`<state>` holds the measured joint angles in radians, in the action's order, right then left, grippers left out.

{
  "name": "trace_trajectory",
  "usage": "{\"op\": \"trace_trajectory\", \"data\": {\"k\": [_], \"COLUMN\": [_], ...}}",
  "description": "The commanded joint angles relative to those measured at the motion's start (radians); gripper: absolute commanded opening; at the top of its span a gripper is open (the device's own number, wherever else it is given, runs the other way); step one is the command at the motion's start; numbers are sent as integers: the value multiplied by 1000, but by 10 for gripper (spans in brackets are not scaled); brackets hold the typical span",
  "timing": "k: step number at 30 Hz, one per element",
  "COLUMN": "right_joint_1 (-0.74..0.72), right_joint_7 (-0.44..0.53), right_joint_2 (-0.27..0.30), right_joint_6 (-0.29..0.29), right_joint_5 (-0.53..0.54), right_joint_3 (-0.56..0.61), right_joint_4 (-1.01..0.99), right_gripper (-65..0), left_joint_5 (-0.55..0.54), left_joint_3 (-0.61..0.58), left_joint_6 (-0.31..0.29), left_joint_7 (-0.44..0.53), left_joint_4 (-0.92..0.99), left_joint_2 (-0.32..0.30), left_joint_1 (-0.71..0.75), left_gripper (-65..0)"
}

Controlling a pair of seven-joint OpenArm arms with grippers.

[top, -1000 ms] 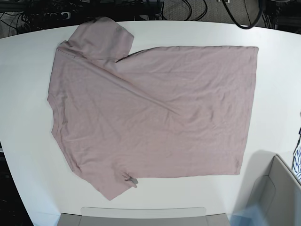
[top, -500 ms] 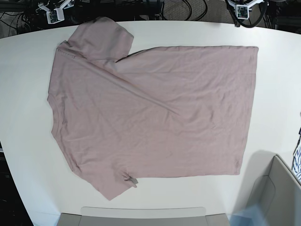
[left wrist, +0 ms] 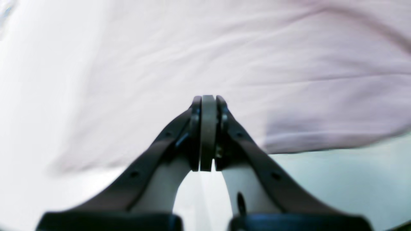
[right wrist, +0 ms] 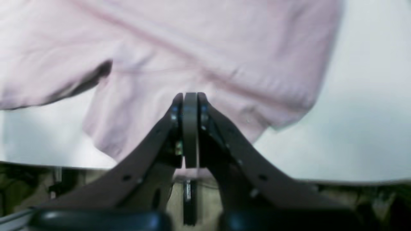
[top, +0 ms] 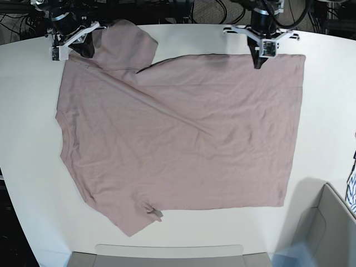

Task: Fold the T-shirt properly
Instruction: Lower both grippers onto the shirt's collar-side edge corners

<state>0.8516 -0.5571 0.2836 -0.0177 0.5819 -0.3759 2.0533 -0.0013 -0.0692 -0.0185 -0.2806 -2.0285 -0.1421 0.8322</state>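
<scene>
Lying flat and spread across the white table (top: 328, 111), the T-shirt (top: 183, 133) fills most of the base view, mauve, wrinkled, neck end toward the view's left, straight bottom hem toward the view's right.

Far left of base view: right gripper (top: 83, 49) sits at the table's far edge, over the shirt's upper-left corner beside the folded-over sleeve (top: 125, 47). Right wrist view: its jaws are pressed together, pads meeting with no cloth seen between them; the gripper (right wrist: 190, 96) points at the sleeve (right wrist: 179, 93), whose hem edge lies against white tabletop, with dark floor clutter below the table edge. Cannot tell if the tips touch the fabric.

Centre: a long diagonal crease (top: 161, 108) runs from the upper-left shoulder toward mid-shirt. Near sleeve (top: 133, 214) lies at the bottom left, a small grey tag (top: 158, 213) at its hem.

Right of centre: left gripper (top: 259, 64) is over the shirt's far side edge. Left wrist view: jaws likewise closed flush, empty; the gripper (left wrist: 208, 98) is aimed at the shirt (left wrist: 257, 64), just inside its edge. Contact not resolvable; view blurred.

Far right, bottom: corner of a grey bin (top: 328, 222).
</scene>
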Motion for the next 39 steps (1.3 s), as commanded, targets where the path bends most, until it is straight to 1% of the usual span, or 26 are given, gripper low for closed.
{"op": "trace_trajectory", "data": {"k": [1,3,5,7,8,10,12,15,17,20,23,26,27,30,34,39], "right_joint_1": [-10,-12,-12,-12,-12,-22,-41,-74,-101,-117,-131,-145,-154,-167,-206,-226], "right_joint_7": [2,-28,-57,-80,-97,-148,-214,-286,-324,-335,-334,-334,-334,-334,-334,-335], "right_joint_2": [13,15,13,18,21,18,10,-40,-67,-74,-63,-60,-60,-62,-67,-68], "right_joint_6": [-20,-51,-75,-106,-132,-198,-267,-327,-341,-345,-356,-417,-425,-423,-423,-425], "right_joint_5": [39,102,181,254,289,336,341,341,339,339,343,339,339,326,255,247], "right_joint_3": [-15,-48,-104,-159,-191,-272,-355,-443,-481,-479,-455,-427,-413,-381,-349,-301], "right_joint_4": [14,14,14,14,13,13,8,-29,-92,-237,-333,-366,-369,-385,-440,-518], "right_gripper": [-600,-539,-473,-433,-418,-407,-407,-408,-408,-408,-408,-408,-408,-408,-408,-408], "left_joint_5": [1,1,1,1,1,2,2,2,2,2,2,2,2,2,2,2], "left_joint_3": [-11,-31,-33,-30,-27,-27,-30,-30,-27,-27,-28,-31,-31,-31,-30,-25], "left_joint_6": [19,19,19,19,19,19,19,19,19,19,19,19,19,19,19,19], "left_joint_7": [25,25,25,25,25,25,25,25,25,25,22,22,22,21,21,21], "left_joint_4": [-18,-18,-18,-18,-18,-18,-18,-18,-18,-18,-18,-18,-18,-18,-18,-18], "left_joint_2": [-6,-9,-9,-9,-9,-9,-9,-9,-9,-11,-11,-11,-11,-11,-11,-11], "left_joint_1": [8,5,3,3,3,3,3,3,3,3,3,3,3,3,8,9], "left_gripper": [-646,-642,-618,-584,-565,-532,-516,-517,-517,-517,-517,-517,-517,-517,-517,-517]}}
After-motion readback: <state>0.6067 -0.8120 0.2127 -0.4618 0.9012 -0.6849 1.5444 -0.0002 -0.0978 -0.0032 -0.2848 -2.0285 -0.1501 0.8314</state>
